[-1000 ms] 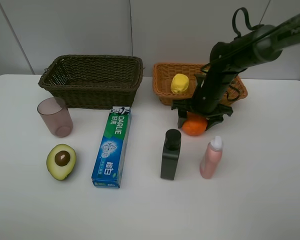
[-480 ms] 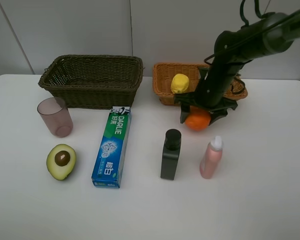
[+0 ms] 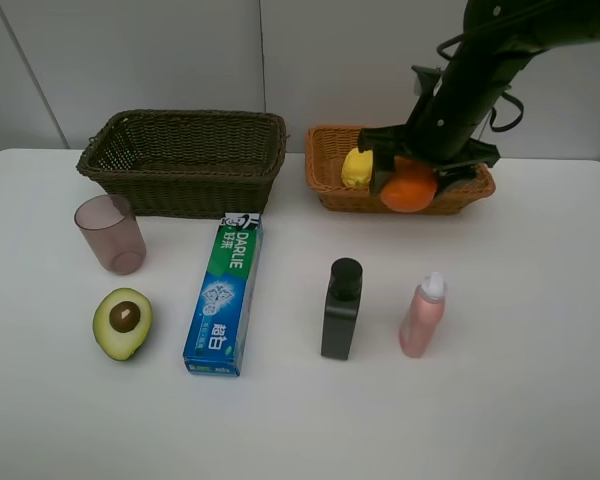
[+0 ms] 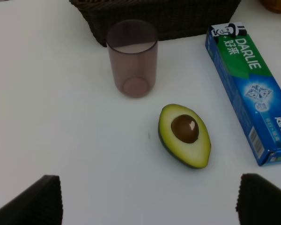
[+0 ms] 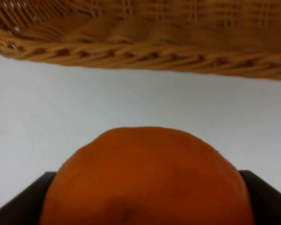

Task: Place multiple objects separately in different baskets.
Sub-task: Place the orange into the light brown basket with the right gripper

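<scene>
Orange [image 3: 410, 190]: up in the air, off the table [image 3: 540, 400], right at the near side of the tan basket [image 3: 322, 150]. In the right wrist view it hangs over bare table with the basket's near wall just ahead. It is not inside the basket.
Right gripper [image 3: 412, 186]: partly open, one finger on each side of the orange, gripping it. The dark fingers [image 5: 264, 199] show on both sides of the fruit in the wrist view.
Tan basket: at the back of the table, on the right. Its near wall stands between the orange and the inside.
Lemon [image 3: 358, 167]: in the tan basket, at its left end, just beside the gripper.
Black bottle [image 3: 341, 310]: standing up on the table in front of the tan basket, apart from the orange.
Pink bottle [image 3: 422, 315]: standing up near the black bottle, on its right, not touching it.
Dark basket [image 3: 180, 160]: at the back on the left, well apart from the orange.
Box [image 3: 225, 297]: lying flat in front of the dark basket, one end close to its wall.
Cup [image 3: 110, 233]: standing up, left of the box, near the dark basket.
Avocado [image 3: 123, 322]: cut side up, pit showing, in front of the cup.
Left gripper [image 4: 147, 201]: wide open, nothing in it, hanging over the table near the avocado.
</scene>
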`<action>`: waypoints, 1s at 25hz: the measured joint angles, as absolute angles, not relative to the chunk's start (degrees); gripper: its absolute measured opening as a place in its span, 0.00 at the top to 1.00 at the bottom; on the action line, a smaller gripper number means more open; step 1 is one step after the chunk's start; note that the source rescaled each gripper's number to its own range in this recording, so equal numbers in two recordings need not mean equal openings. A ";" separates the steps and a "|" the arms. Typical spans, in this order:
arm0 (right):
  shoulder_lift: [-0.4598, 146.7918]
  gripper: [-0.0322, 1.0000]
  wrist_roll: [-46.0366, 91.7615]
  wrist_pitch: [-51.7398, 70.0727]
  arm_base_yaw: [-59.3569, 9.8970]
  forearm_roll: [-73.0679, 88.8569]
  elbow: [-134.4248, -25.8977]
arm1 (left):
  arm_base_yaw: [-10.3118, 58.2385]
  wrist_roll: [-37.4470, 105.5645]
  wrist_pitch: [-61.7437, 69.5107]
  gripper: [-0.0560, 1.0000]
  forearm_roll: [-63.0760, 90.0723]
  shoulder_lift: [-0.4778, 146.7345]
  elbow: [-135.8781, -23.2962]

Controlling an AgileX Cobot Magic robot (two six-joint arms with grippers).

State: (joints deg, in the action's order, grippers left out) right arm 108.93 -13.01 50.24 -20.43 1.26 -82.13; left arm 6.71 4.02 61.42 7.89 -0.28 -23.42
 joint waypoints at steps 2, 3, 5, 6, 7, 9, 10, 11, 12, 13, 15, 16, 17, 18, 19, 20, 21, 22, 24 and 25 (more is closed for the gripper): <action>108.85 0.36 -13.01 51.59 -20.43 0.35 -85.12 | 6.71 4.02 61.42 0.02 7.89 -0.28 -23.42; 108.85 0.36 -13.01 51.89 -20.43 0.00 -86.72 | 6.71 4.02 61.42 0.02 7.89 -0.28 -23.42; 108.85 0.36 -13.01 52.20 -20.43 -0.47 -89.37 | 6.71 4.02 61.42 0.02 7.89 -0.28 -23.42; 108.81 0.36 -13.01 52.20 -20.43 -0.62 -90.56 | 6.71 4.02 61.42 0.02 7.89 -0.28 -23.42; 108.81 0.36 -13.01 51.97 -20.43 -0.69 -91.62 | 6.71 4.02 61.42 0.02 7.89 -0.28 -23.42; 108.81 0.36 -12.91 50.80 -20.43 -0.98 -92.99 | 6.71 4.02 61.42 0.02 7.89 -0.28 -23.42; 108.81 0.36 -12.78 50.03 -20.43 -1.13 -93.49 | 6.71 4.02 61.42 0.02 7.89 -0.28 -23.42; 108.81 0.36 -12.40 48.90 -20.43 -1.28 -93.70 | 6.71 4.02 61.42 0.02 7.89 -0.28 -23.42; 108.86 0.36 -12.13 47.62 -20.43 -1.67 -93.79 | 6.71 4.02 61.42 0.02 7.89 -0.28 -23.42; 109.03 0.36 -11.95 46.59 -20.43 -1.89 -93.85 | 6.71 4.02 61.42 0.02 7.89 -0.28 -23.42; 109.84 0.36 -11.77 44.03 -20.18 -2.31 -94.04 | 6.71 4.02 61.42 0.02 7.89 -0.28 -23.42; 110.54 0.36 -11.77 42.70 -19.95 -2.45 -94.08 | 6.71 4.02 61.42 0.02 7.89 -0.28 -23.42; 111.34 0.36 -11.77 41.72 -19.71 -2.44 -94.08 | 6.71 4.02 61.42 0.02 7.89 -0.28 -23.42; 112.04 0.36 -11.76 40.63 -19.41 -2.61 -94.08 | 6.71 4.02 61.42 0.02 7.89 -0.28 -23.42; 112.99 0.36 -11.76 39.53 -19.14 -2.73 -94.08 | 6.71 4.02 61.42 0.02 7.89 -0.28 -23.42; 113.93 0.36 -11.76 38.51 -18.96 -3.17 -94.08 | 6.71 4.02 61.42 0.02 7.89 -0.28 -23.42; 114.89 0.36 -11.71 37.60 -18.76 -3.45 -94.08 | 6.71 4.02 61.42 0.02 7.89 -0.28 -23.42; 115.69 0.36 -11.71 36.50 -18.63 -3.82 -94.08 | 6.71 4.02 61.42 0.02 7.89 -0.28 -23.42; 117.55 0.36 -11.71 34.87 -18.57 -4.58 -94.08 | 6.71 4.02 61.42 0.02 7.89 -0.28 -23.42; 118.37 0.36 -11.71 34.23 -18.57 -4.97 -94.08 | 6.71 4.02 61.42 0.02 7.89 -0.28 -23.42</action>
State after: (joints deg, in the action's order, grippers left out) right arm 118.37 -11.71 34.23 -18.57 -4.97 -94.08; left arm 6.71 4.02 61.42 7.89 -0.28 -23.42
